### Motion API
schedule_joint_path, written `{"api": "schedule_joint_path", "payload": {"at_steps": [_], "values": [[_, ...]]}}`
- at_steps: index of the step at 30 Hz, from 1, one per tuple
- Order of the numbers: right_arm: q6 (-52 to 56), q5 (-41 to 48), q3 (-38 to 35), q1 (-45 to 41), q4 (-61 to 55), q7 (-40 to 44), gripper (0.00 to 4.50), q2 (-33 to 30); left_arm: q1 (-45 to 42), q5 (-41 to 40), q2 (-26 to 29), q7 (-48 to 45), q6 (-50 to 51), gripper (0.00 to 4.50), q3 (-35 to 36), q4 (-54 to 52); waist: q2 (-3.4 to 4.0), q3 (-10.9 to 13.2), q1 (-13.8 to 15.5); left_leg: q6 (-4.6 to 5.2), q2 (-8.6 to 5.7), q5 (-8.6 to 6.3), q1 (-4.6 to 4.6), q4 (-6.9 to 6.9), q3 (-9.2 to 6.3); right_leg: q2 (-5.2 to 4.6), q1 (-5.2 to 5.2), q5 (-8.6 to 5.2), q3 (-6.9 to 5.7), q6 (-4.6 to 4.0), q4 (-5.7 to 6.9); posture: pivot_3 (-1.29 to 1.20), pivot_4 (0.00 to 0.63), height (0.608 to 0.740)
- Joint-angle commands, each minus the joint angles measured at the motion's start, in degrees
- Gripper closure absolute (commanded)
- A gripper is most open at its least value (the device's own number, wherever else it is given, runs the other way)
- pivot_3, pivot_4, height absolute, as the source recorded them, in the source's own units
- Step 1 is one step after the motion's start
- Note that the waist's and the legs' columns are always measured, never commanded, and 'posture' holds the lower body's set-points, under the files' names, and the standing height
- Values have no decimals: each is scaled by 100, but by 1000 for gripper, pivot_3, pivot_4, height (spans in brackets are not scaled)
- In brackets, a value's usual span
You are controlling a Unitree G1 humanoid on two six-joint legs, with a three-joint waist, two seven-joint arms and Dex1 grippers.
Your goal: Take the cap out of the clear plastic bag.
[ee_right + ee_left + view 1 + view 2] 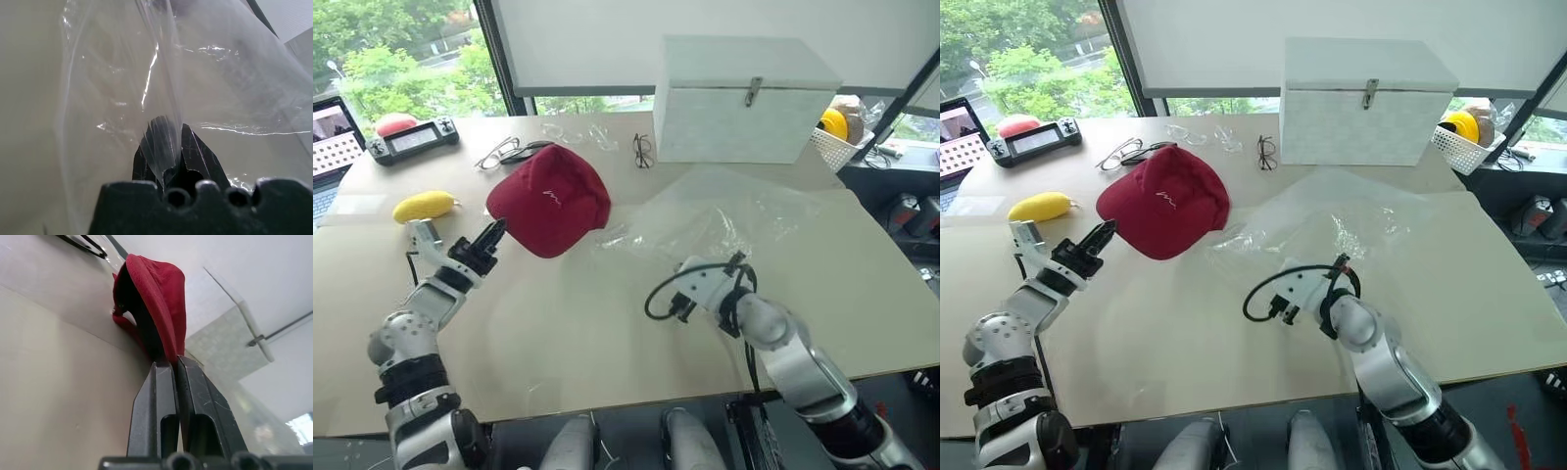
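at the far left of the table (607,323) sit a laptop (331,147), a red-pink rounded lump (395,122) and a black handheld controller (413,140), with a yellow banana-shaped object (424,206) nearer the front. the left gripper (492,238) pinches the brim edge of the cap (551,199) between its 2 black fingers (161,396), which are closed tight on the red fabric; the cap is outside the bag, its crown turned up with the small pale mark facing the camera, its far side resting on the table. behind it lie 2 pairs of glasses (505,152) and, further right, a dark-framed pair (642,150). right of the cap the clear plastic bag (724,217) lies crumpled and flat on the table, its left end reaching right up to the cap. the right gripper (1340,262) clamps a fold of the bag's near edge, film bunched between its closed fingers (195,152). behind stands a pale box (744,98) with a latch, and at far right a white basket (837,147).
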Motion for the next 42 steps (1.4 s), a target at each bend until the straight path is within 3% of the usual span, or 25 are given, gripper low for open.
{"api": "schedule_joint_path", "payload": {"at_steps": [1, 3, 7, 10, 14, 15, 17, 24, 30, 35, 39, 42], "values": [[-375, -194, -228, 31, 46, -273, 4500, 131, 175, 163, -1, 285, -234, 4448, -28, -89, 0, 0, -2, 1, 3, 0, 10, 0, -1, 4, 14, -1, 0, 2, -7, 0, 150, 740], [-475, -349, -255, 34, 216, -435, 4500, 192, 248, 102, 15, 439, -297, 4448, 149, 142, 0, 0, -2, 1, 6, -1, 30, -1, -1, 10, 39, -11, -2, 19, -16, 0, 150, 740], [-686, -506, -530, 126, 662, -835, 3388, 323, 286, 351, 233, 839, -764, 3245, 450, 1099, 0, 0, -15, 2, 10, -2, 42, -2, 1, 15, 43, -12, 3, 21, -14, 0, 150, 740], [-797, -521, -684, 195, 785, -876, 2238, 360, 343, 680, 304, 855, -948, 2078, 183, 1412, 8, -5, 12, 0, 10, -5, 42, -5, 3, 16, 45, -3, 4, 4, -14, 0, 150, 740], [-898, -403, -887, 306, 843, -831, 1069, 406, 438, 792, 261, 818, -1185, 968, 62, 1569, 66, -39, -15, 1, 20, -6, 66, -10, 19, 21, 63, -17, 12, 27, -13, 0, 150, 740], [-917, -394, -915, 325, 850, -816, 504, 421, 439, 776, 259, 799, -1217, 432, 50, 1583, 76, -45, -24, 1, 28, -7, 69, -10, 27, 27, 66, -27, 17, 43, -13, 0, 150, 740], [-941, -351, -952, 367, 826, -771, 33, 465, 451, 749, 255, 761, -1243, 5, 6, 1577, 86, -53, -45, 1, 41, -7, 75, -10, 51, 38, 70, -32, 25, 45, -13, 0, 150, 740], [-964, -144, -1023, 420, 709, -559, 33, 693, 405, 671, 231, 691, -1222, 5, -81, 1501, 89, -54, -107, -2, 67, -15, 152, -17, 84, 47, 157, -48, 28, 57, -20, 0, 150, 740], [138, 2595, -2365, 711, -479, 675, 33, 1317, 649, 1379, 634, 90, -1844, 5, -756, 785, 85, -51, -109, -1, 68, -27, 144, -18, 77, 52, 143, -50, 31, 59, -26, 0, 150, 740], [633, 4445, -4067, 572, -569, 787, 33, 1475, 730, 2776, 1010, 230, -3095, 5, -1549, 746, 59, -36, -38, 5, 70, -32, 122, -17, 56, 56, 138, -39, 29, 56, -67, 0, 150, 740], [324, 4470, -5041, 191, 279, 31, 33, 1431, 688, 3173, 894, 603, -3609, 5, -1598, 998, 59, -36, 34, 5, 72, -32, 100, -17, 55, 59, 124, -20, 26, 51, -88, 0, 150, 740], [-89, 3975, -5207, 154, 774, -458, 33, 1341, 720, 3266, 830, 750, -3730, 5, -1567, 1209, 60, -37, 37, 5, 68, -32, 77, -17, 73, 59, 99, -19, 23, 50, -84, 0, 150, 740]]}}
